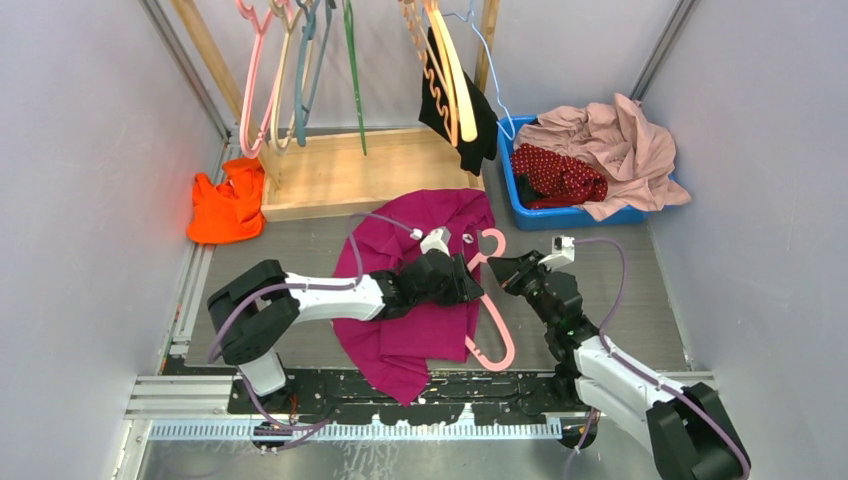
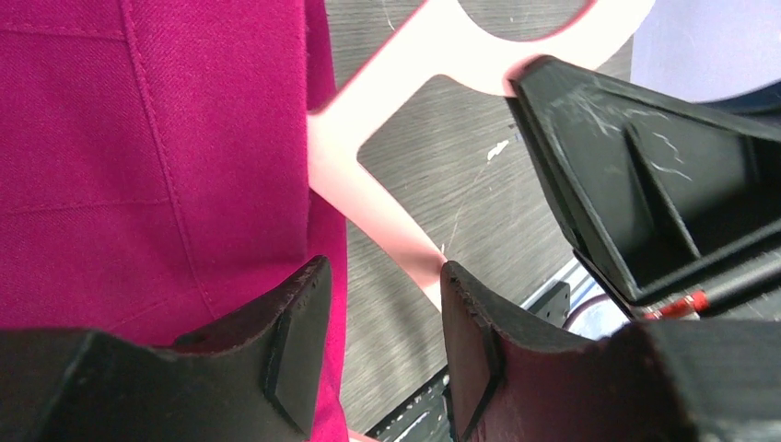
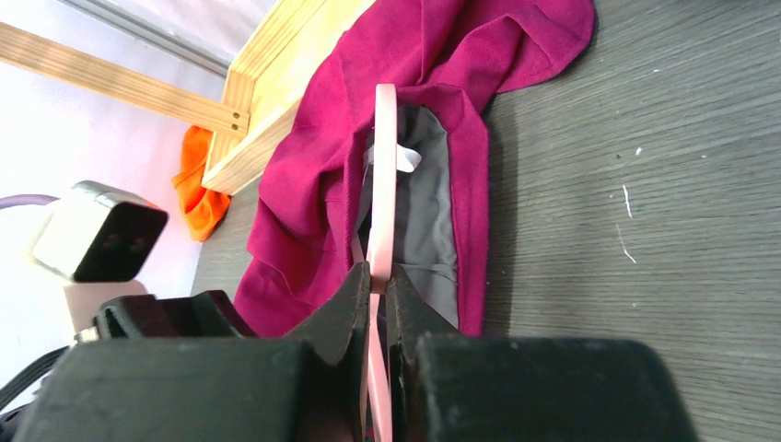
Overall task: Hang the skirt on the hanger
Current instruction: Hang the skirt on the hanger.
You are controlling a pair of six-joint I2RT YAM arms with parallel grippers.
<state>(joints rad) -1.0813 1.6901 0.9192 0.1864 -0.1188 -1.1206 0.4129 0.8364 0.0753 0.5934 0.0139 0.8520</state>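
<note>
Two claws sit over the desk, and the skirt, plain magenta, lies spread on the desk under the left arm. The left arm is nearer it. The right claw is clamped on the pink hanger near its hook. The hanger lies flat, its visible arm running toward the near edge and its other side tucked into the skirt. The left claw is half open and holds nothing, just beside the hanger's arm, perhaps touching it.
</note>
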